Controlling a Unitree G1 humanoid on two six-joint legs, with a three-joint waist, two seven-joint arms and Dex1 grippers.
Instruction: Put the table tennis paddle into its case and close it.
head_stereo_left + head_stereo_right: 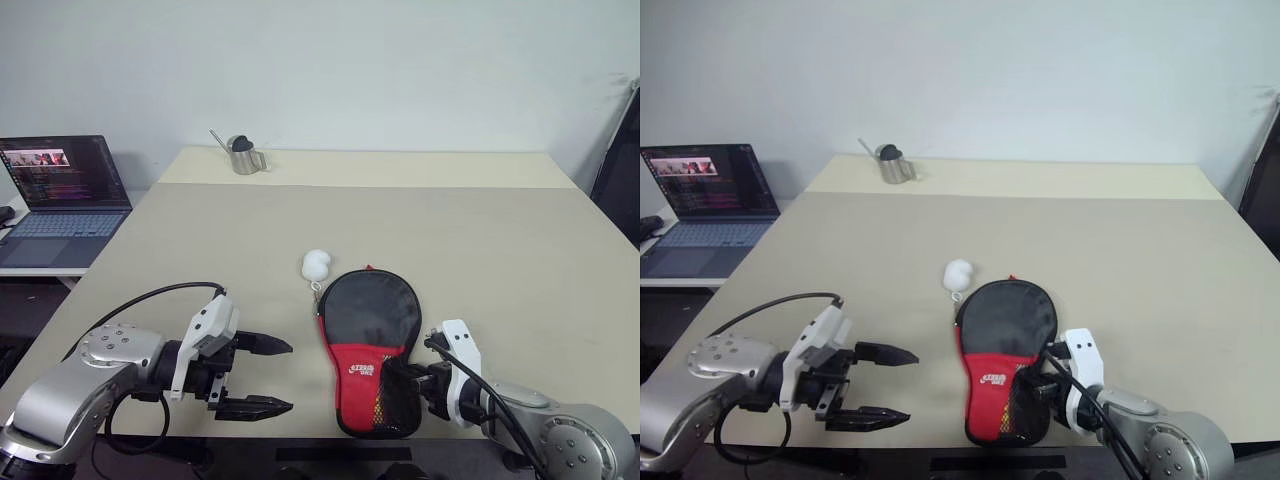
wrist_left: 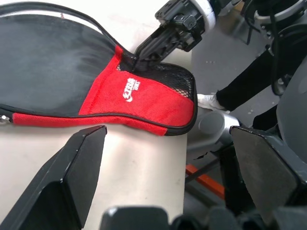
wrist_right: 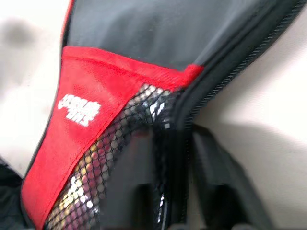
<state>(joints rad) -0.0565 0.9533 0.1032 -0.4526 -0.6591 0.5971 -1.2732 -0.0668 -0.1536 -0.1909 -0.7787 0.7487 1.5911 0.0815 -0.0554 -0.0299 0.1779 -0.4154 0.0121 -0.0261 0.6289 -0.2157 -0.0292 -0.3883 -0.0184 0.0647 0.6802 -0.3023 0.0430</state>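
With the left gripper [image 1: 262, 375] held wide open beside the case [image 1: 368, 345], and the right gripper [image 2: 144, 51] loosely straddling its zipper rim [image 3: 180, 139], whether parted or pinching cannot be told, the closure is best checked before withdrawal.

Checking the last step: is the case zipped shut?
Looks shut: the case lies flat, its rim together where it shows. The right gripper hides part of its edge.

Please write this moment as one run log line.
case: flat on table | right gripper: at case's rim | left gripper: open, beside case
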